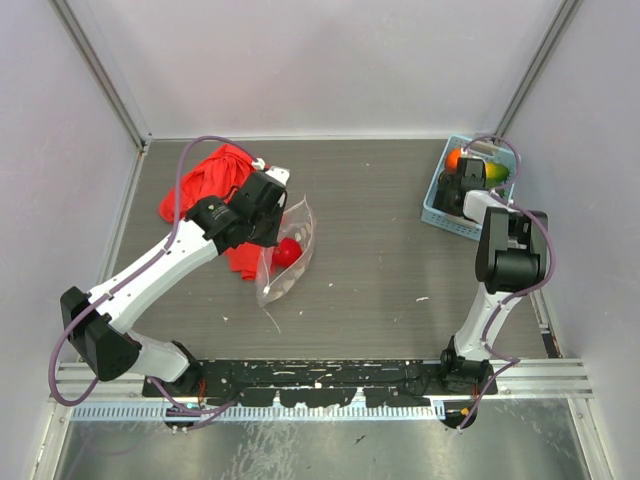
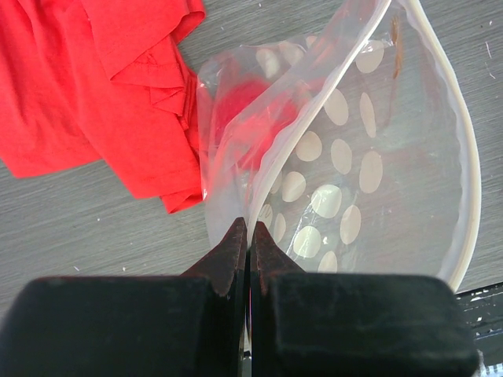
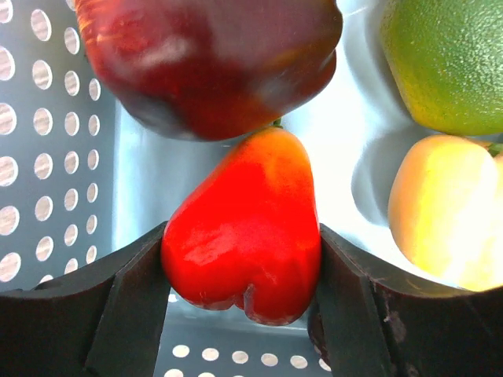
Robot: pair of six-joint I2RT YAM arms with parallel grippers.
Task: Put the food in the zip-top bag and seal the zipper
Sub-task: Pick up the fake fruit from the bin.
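Top view: the bag point(image 1: 285, 262) lies left of centre, its long axis running from 1 to 7 o'clock, with the mouth seemingly facing up. The basket point(image 1: 436, 205) sits at 2 o'clock, and the right gripper point(image 1: 458, 190) is lowered into it.

Left wrist: the left gripper point(image 2: 248, 232) is clenched on the zipper point(image 2: 470, 169) rim, so the mouth is held agape.

Right wrist: a pepper point(image 3: 244, 236) is pinched at both flanks. It should be squeezed firmly and lifted straight clear of the other food.
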